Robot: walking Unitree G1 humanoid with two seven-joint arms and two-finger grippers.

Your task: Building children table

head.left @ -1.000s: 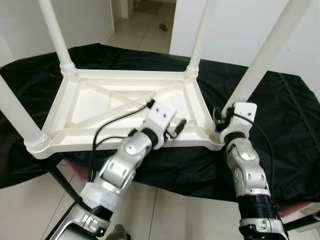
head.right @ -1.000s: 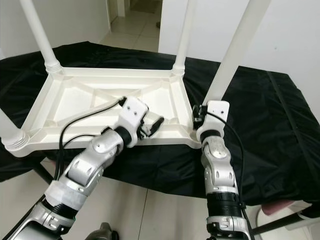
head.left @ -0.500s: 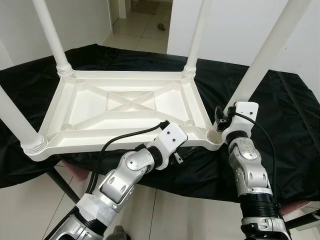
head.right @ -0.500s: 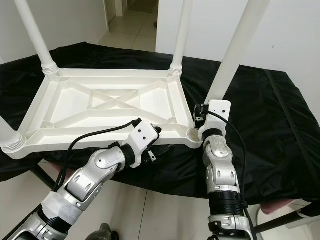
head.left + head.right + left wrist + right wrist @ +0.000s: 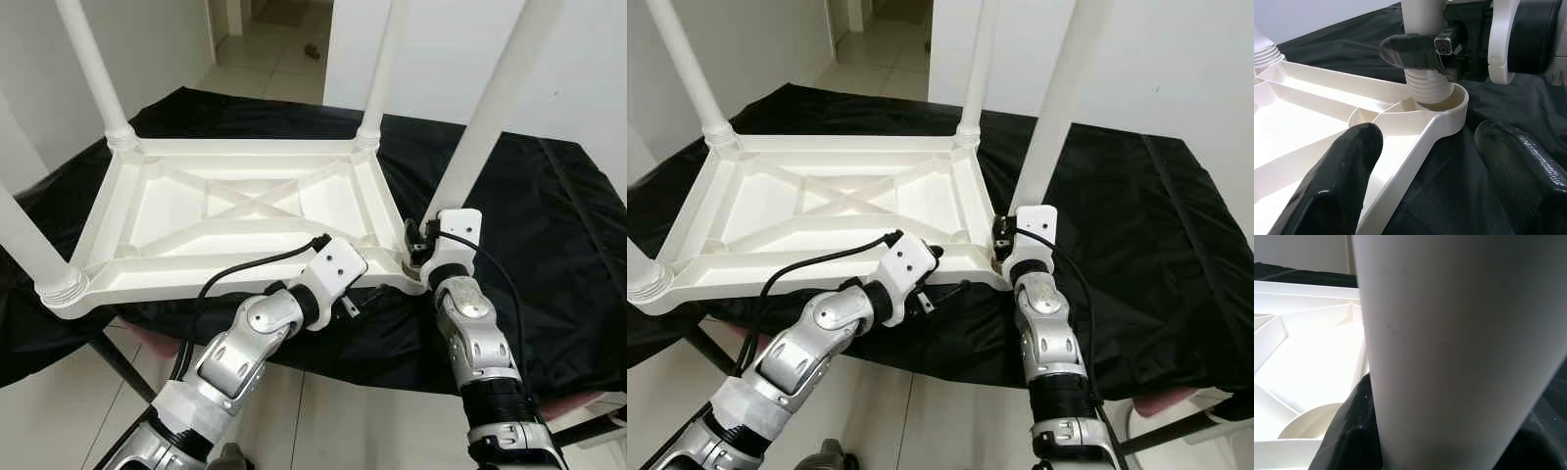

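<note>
You are fitting the last leg [image 5: 490,117] into the near corner socket of the upside-down table [image 5: 186,211] on the black cloth [image 5: 549,225]: your right gripper [image 5: 1422,51] squeezes it, your left gripper [image 5: 1425,161] waits open beside the corner, so next push and twist it down, I think

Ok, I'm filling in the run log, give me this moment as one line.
stage: seating leg | right gripper: shut on table leg above corner socket | left gripper: open, beside tabletop | surface: black cloth
</note>
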